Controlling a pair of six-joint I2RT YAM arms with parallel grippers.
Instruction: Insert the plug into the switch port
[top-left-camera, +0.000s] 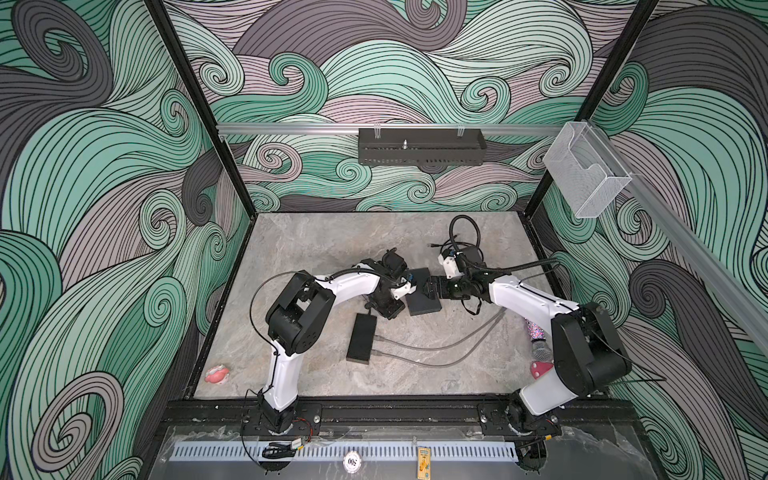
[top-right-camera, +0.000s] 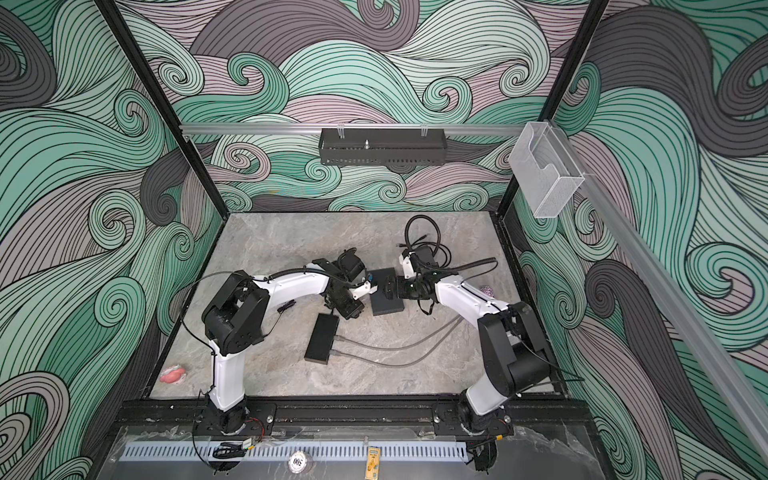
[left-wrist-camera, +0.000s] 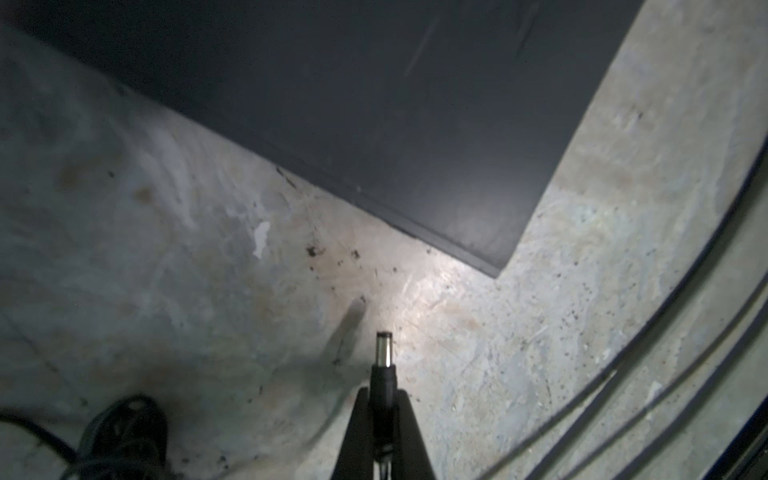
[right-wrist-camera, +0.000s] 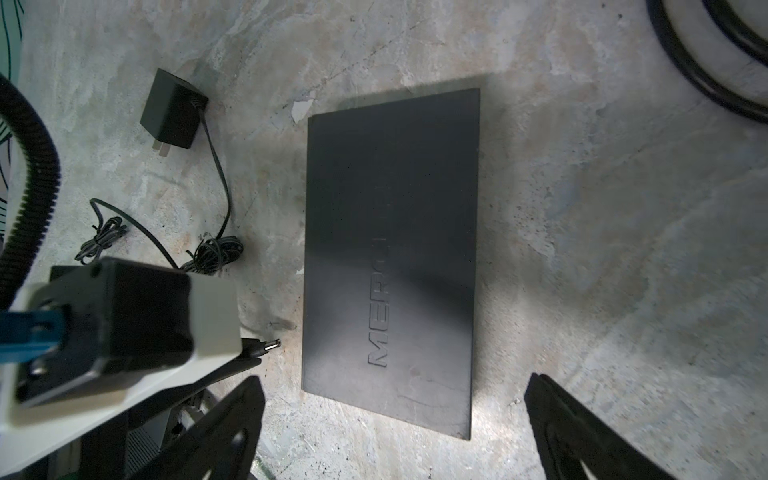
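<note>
In both top views we find the flat box (top-left-camera: 422, 306) on the table (top-left-camera: 332, 249) near frame centre, with the oblong box (top-left-camera: 362, 338) below and left of it, apart. Two cables (top-left-camera: 436, 347) leave the oblong box's right side, heading right. The left gripper (left-wrist-camera: 383, 399) reaches in from the left, clamping the plug (left-wrist-camera: 384, 353). The plug's tip stands just beside the flat box's left edge, not touching. The right gripper (right-wrist-camera: 395, 380), jaws spread, hangs over that box. Cable coil (top-left-camera: 465, 232): above and right of it.
</note>
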